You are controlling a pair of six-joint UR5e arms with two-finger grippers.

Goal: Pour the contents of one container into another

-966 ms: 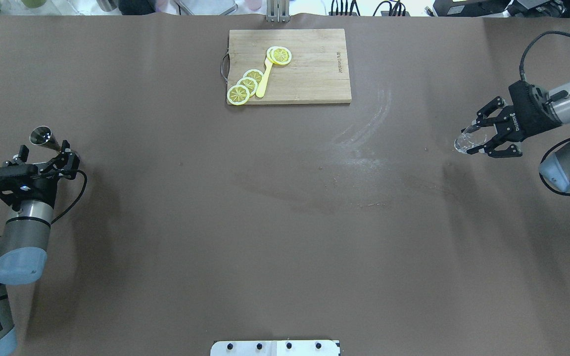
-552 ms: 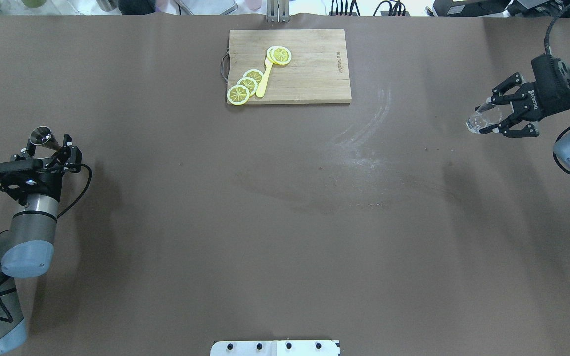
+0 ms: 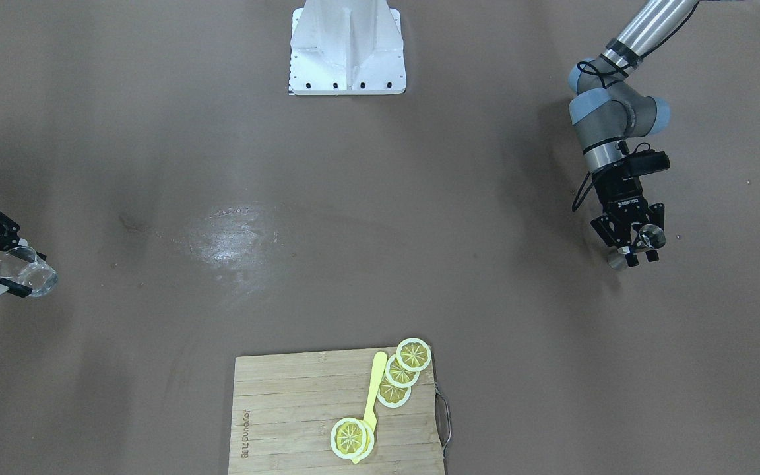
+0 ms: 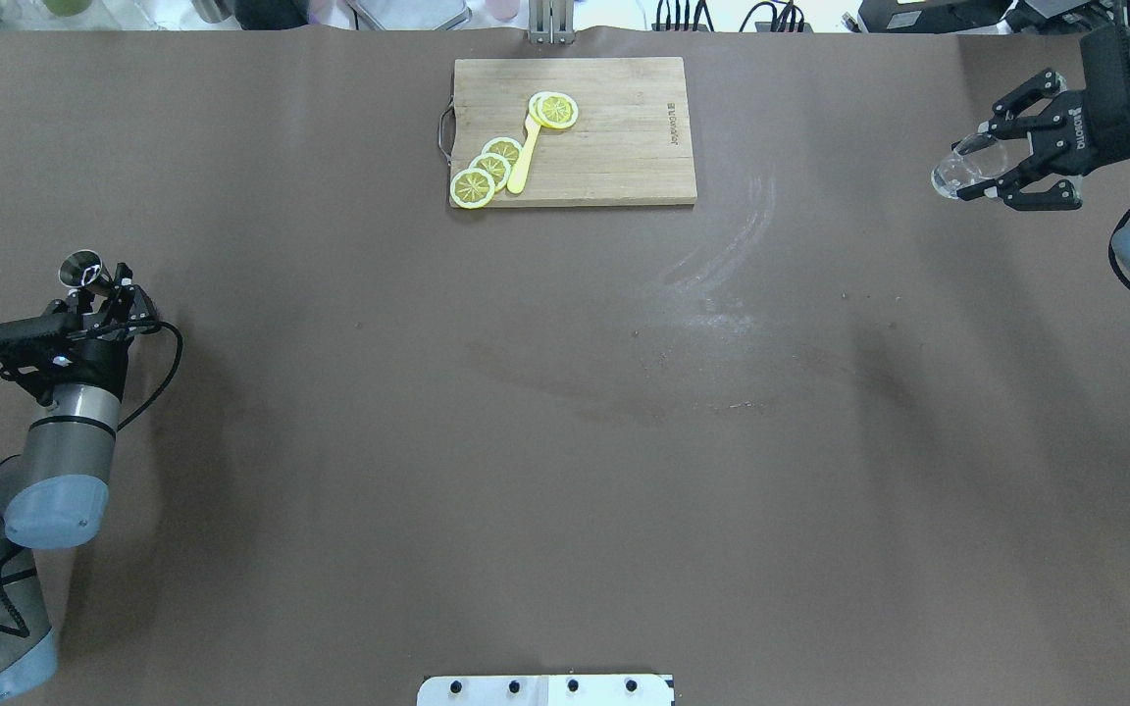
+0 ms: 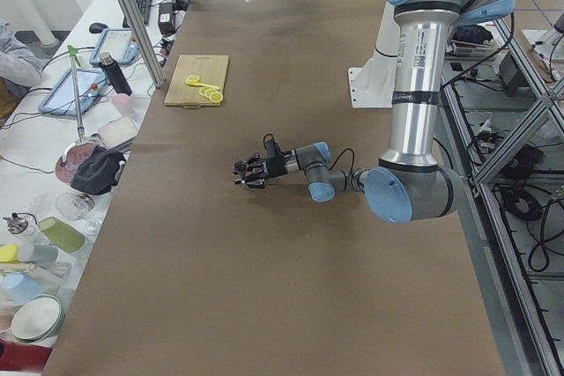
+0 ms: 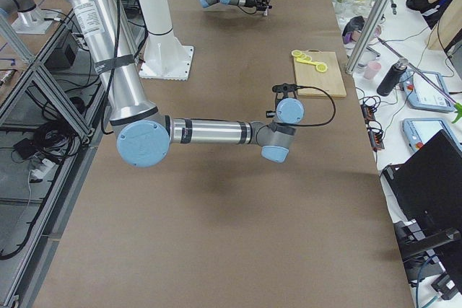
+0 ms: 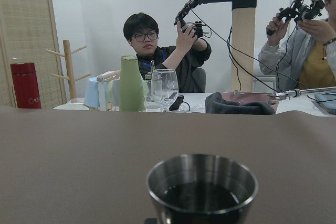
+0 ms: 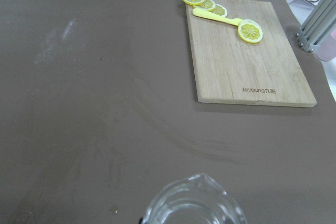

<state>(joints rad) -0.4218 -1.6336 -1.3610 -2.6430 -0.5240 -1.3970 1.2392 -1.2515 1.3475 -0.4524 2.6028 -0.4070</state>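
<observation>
Left claw (image 4: 106, 294) is closing on a small stainless-steel measuring cup (image 4: 84, 267), out at the robot's left end of the brown worktop (image 4: 526, 441). Left wrist view: cup sits upright with dark liquid inside, rim level. Cup is low to the worktop; can't tell whether its base touches.

Right claw (image 4: 979, 162) grips a clear glass pouring cup with a small spout (image 4: 955, 173), at the far right corner of the worktop. Fingers sit on either side of the glass wall. Right wrist view shows only the rim and spout at the bottom edge; nothing visible inside it. Its shadow falls well apart from it on the worktop, so it hangs in the air. Tilt: can't tell.

The two containers are well apart, at opposite ends of the worktop.

Rectangular bamboo cutting board with a metal handle (image 4: 614, 137) lies at the far middle edge, between the two arms. On it: yellow lemon slices (image 4: 487, 169), three overlapping near the handle end and more (image 4: 555, 110) stacked further in, plus a yellow plastic knife (image 4: 522, 167) lying between the groups.

White robot base plate (image 3: 347, 49) sits at the near edge.

Left wrist view background: two people (image 7: 157, 51) beyond the worktop holding control devices, a wine glass (image 7: 164, 87) and a green bottle (image 7: 131, 85) on the side desk.
</observation>
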